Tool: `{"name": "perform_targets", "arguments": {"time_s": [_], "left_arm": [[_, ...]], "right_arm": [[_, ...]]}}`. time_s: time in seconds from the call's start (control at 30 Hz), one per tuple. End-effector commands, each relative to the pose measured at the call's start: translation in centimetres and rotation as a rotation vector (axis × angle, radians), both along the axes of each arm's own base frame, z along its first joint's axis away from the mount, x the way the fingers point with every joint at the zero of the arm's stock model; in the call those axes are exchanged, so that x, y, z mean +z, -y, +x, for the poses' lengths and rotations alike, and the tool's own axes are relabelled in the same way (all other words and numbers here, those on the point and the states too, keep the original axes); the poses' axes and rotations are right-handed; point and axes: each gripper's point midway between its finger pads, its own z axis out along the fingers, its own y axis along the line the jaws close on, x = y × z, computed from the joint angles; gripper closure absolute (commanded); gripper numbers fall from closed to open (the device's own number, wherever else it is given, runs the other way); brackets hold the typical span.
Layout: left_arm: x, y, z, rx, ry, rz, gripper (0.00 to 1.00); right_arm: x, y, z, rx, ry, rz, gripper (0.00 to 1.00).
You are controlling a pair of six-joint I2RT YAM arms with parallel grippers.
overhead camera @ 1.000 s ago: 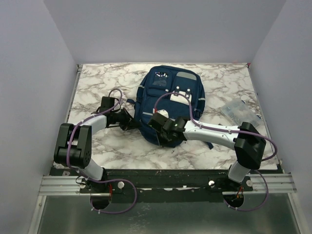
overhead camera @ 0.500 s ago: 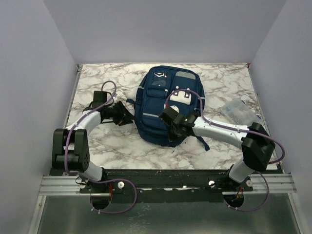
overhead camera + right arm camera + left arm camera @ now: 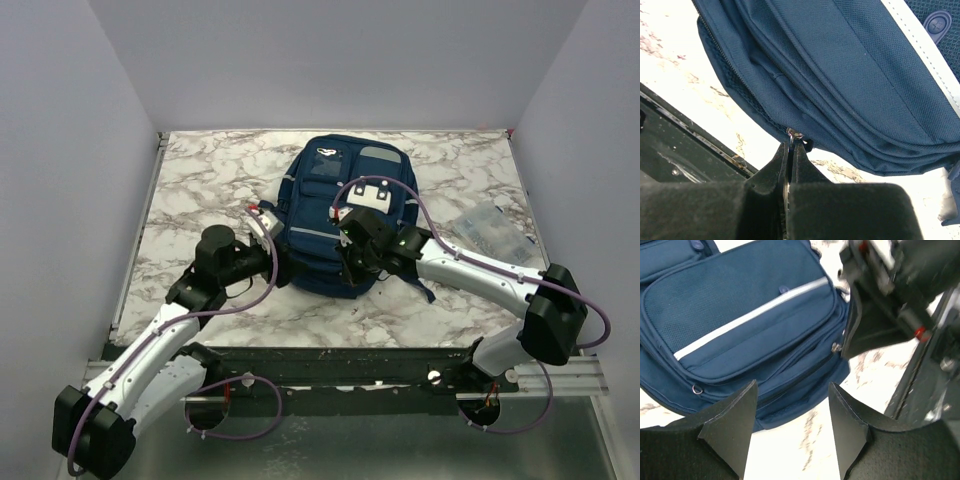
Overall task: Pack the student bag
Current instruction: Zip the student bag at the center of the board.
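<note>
The student bag (image 3: 335,200), navy blue with grey stripes, lies flat in the middle of the marble table (image 3: 200,180). My right gripper (image 3: 791,145) is at the bag's near edge, shut on a small metal zipper pull (image 3: 793,133); from above this gripper (image 3: 352,262) is over the bag's near end. My left gripper (image 3: 790,430) stands open just off the bag's near left corner, nothing between its fingers (image 3: 730,425), marble below. In the left wrist view the bag's front pocket (image 3: 740,315) fills the upper left. In the top view the left gripper (image 3: 277,257) touches nothing.
A clear plastic pouch (image 3: 490,228) lies on the table to the right of the bag. White buckle clips (image 3: 368,195) sit on the bag's front. A black rail (image 3: 340,360) runs along the table's near edge. Grey walls enclose three sides.
My left gripper has opened and let go, and the left arm has swung back toward the near side, ending at the bag's near left corner. My right gripper, still shut, has shifted slightly farther along the bag.
</note>
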Motion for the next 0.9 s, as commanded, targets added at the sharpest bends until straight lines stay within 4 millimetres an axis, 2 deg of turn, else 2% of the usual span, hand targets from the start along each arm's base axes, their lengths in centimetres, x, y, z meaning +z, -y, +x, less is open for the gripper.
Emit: {"name": "perform_targets", "arguments": {"time_s": [0.0, 0.1, 0.27, 0.37, 0.53, 0.67, 0.73, 0.87], "left_arm": [[-0.8, 1.6, -0.8, -0.207, 0.228, 0.188, 0.4], [-2.4, 3.1, -1.6, -0.304, 0.277, 0.251, 0.4], [-3.7, 4.7, -0.6, -0.312, 0.401, 0.348, 0.4], [-4.6, 5.6, 0.3, -0.302, 0.406, 0.376, 0.4], [-4.8, 7.4, 1.2, -0.311, 0.41, 0.367, 0.47], [-5.3, 7.4, 1.7, -0.283, 0.406, 0.372, 0.52], [-4.4, 7.4, 0.9, -0.281, 0.415, 0.334, 0.52], [-2.8, 6.0, -0.4, -0.23, 0.49, 0.315, 0.44]], "right_arm": [[5.1, -2.1, 0.5, 0.062, 0.069, 0.162, 1.0], [5.6, -1.8, 0.4, 0.068, 0.06, 0.19, 1.0], [6.3, -1.5, 0.2, 0.072, 0.065, 0.209, 1.0], [6.5, -1.5, 0.1, 0.074, 0.06, 0.216, 1.0], [6.5, -1.6, -0.3, 0.075, 0.045, 0.232, 1.0], [6.3, -1.6, -0.6, 0.087, 0.027, 0.226, 1.0], [6.0, -1.5, -0.7, 0.089, 0.023, 0.217, 1.0], [5.8, -1.4, -0.6, 0.083, 0.018, 0.205, 1.0]]}}
